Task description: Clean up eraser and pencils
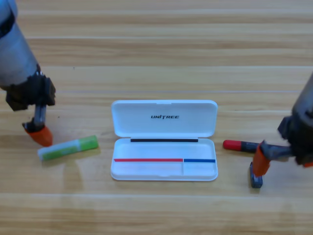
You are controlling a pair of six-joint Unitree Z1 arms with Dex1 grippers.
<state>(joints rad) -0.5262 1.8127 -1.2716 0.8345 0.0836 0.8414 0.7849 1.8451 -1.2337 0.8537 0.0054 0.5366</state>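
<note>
White case (164, 125) — red-capped marker (234, 145)

The one legible marking is the word "UNITREE", in dark capital letters on the inner face of the raised lid of the white case (164, 119). It sits in the lid's middle and reads upright from the near side of the wooden table (156, 44). The red-capped marker (239, 145), at three o'clock from the case, has its printed barrel partly hidden, so nothing there can be read. The eraser (256, 181) shows no legible label.
</note>
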